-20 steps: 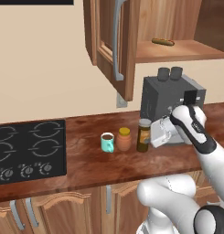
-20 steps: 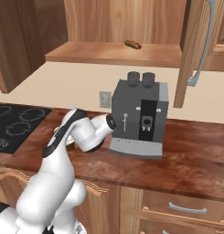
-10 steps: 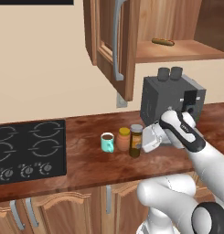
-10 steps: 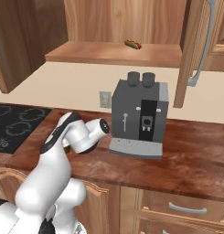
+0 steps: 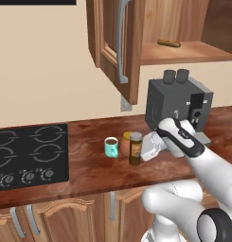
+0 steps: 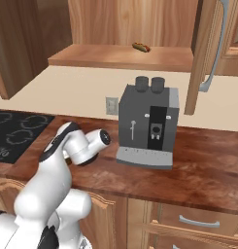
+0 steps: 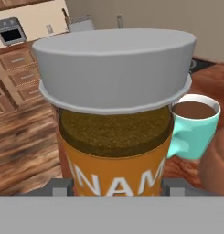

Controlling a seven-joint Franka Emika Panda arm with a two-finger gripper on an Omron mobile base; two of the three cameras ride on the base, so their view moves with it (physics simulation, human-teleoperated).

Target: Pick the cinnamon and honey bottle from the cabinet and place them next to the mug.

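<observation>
Now, from the left base view, the cinnamon (image 5: 135,148) is held over the desk (image 5: 89,172) beside the honey bottle (image 5: 126,143) and the mug (image 5: 111,147). From the hand view, the end effector (image 7: 117,186) squeezes the cinnamon (image 7: 115,114), with the mug (image 7: 194,124) just beside it.

Cinnamon (image 7: 115,137) looms dead centre, grey cap on top, orange label below; the mug (image 7: 193,130) of dark drink sits just right, handle toward it.

A grey coffee machine (image 6: 148,127) stands on the wooden counter (image 6: 208,165). A black hob (image 5: 27,156) lies at the counter's left. A small sausage (image 6: 139,47) rests on the shelf (image 6: 115,57).
</observation>
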